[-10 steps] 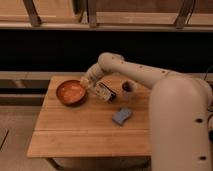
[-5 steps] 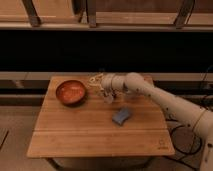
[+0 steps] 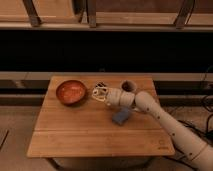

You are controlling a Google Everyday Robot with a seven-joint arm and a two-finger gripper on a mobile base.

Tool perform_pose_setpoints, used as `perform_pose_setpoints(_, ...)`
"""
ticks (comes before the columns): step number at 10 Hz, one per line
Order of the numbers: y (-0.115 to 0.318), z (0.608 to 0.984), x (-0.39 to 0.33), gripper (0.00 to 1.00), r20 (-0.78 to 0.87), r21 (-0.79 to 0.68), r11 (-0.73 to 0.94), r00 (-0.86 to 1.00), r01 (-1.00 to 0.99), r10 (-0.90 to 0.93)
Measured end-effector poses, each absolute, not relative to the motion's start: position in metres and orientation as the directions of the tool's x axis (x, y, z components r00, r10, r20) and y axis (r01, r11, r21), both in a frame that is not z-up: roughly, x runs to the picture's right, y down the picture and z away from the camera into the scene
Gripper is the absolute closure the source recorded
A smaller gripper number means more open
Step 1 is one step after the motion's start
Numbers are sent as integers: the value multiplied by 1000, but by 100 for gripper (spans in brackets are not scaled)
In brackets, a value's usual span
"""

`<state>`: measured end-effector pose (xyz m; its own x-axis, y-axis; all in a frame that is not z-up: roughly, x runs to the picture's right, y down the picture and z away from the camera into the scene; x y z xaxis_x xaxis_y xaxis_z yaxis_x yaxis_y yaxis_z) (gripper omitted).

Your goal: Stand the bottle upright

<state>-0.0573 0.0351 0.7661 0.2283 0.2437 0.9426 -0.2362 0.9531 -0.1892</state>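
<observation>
The small cream-white bottle [image 3: 98,94] is above the wooden table [image 3: 90,131], just right of the orange bowl [image 3: 71,92]. My gripper [image 3: 101,93] is at the bottle, reaching in from the right on a white arm [image 3: 150,111], and is shut on it. The bottle's pale body merges with the gripper, so I cannot tell whether it is upright or tilted. It is well above the table top.
A black oblong bar [image 3: 102,85] lies just behind the gripper. A brown round cup-like thing [image 3: 128,86] stands at the back right. A blue-grey pad [image 3: 121,116] lies under the forearm. A dark shelf runs behind the table.
The arm now stretches out longer from the lower right, and the robot's body has left the view. The gripper with the bottle has stayed right of the bowl, shifting and turning.
</observation>
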Motion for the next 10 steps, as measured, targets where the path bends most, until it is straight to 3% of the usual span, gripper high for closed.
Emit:
perform_pose_setpoints(3,59,787,-70,100,971,-204,971,97,-125,217)
perform_pose_setpoints(7,24,804,-61,100,975,-223,969,-6,-102,223)
perform_pose_setpoints(10,1,798,-69,100,947,-322,943,-40,-81,320)
